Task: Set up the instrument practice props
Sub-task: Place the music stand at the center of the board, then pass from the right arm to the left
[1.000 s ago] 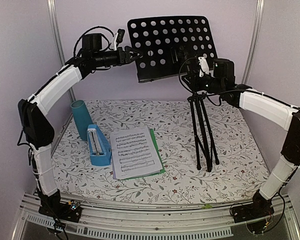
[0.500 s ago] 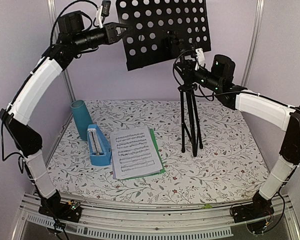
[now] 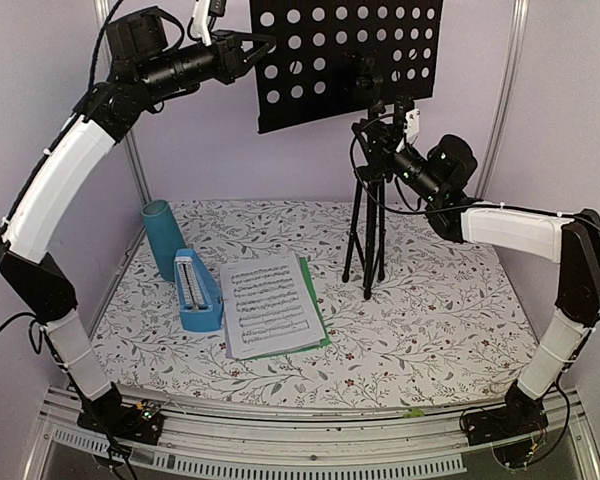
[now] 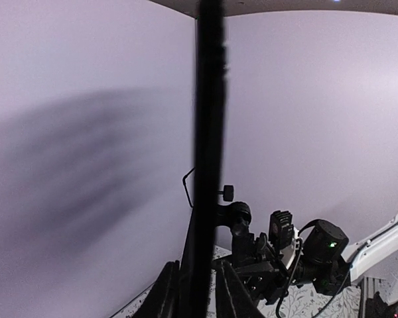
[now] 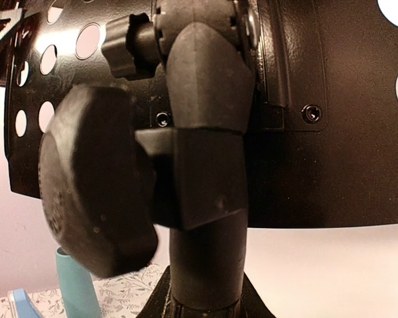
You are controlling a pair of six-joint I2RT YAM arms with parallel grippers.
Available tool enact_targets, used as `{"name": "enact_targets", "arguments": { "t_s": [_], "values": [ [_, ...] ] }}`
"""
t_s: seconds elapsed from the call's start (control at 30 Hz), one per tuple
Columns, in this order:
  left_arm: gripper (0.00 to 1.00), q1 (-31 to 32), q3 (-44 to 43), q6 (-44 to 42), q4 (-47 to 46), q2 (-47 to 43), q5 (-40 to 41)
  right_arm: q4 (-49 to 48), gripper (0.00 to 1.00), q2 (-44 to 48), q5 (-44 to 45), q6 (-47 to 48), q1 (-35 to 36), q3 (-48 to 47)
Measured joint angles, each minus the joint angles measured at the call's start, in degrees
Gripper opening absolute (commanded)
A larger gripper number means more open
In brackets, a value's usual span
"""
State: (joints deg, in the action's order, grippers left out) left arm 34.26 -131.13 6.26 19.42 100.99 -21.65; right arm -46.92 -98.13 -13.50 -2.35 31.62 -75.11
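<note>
Music stand [image 3: 310, 112], black, perforated desk upright, tripod legs close together

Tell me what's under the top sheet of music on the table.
A green page shows along its right edge and a pale page at the near left corner. The top sheet covers the rest, so anything else beneath is hidden.

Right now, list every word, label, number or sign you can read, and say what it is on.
Nothing here is readable.
On the sheet music: printed staves of notes, too small to read.
On the metronome: scale marks on its face, too blurred to read.
On the music stand and the cup: no label visible.
</note>
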Motion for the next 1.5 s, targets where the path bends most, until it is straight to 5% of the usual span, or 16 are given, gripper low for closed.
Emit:
{"name": "enact_targets", "arguments": {
  "t_s": [0.23, 0.47, 0.8, 1.5],
  "values": [
    [0.13, 4.8, 5.4, -4.8, 1.0, -0.3, 5.8, -8.8, 0.00, 0.0, 0.1, 0.2, 0.0, 6.1],
    [0.00, 6.0, 15.4, -7.1, -1.7, -4.8, 6.6, -14.2, 0.11, 1.2, 1.2, -0.1, 0.0, 10.1],
    [0.00, 6.1, 21.2, -7.3, -3.7, -9.1, 9.5, -12.8, 0.65, 4.0, 0.2, -1.0, 0.2, 10.6],
    [0.00, 6.3, 21.4, -7.8, -4.5, -9.1, 9.8, 9.8, 0.83, 19.2, 2.8, -1.1, 0.2, 17.9]
  ]
}}
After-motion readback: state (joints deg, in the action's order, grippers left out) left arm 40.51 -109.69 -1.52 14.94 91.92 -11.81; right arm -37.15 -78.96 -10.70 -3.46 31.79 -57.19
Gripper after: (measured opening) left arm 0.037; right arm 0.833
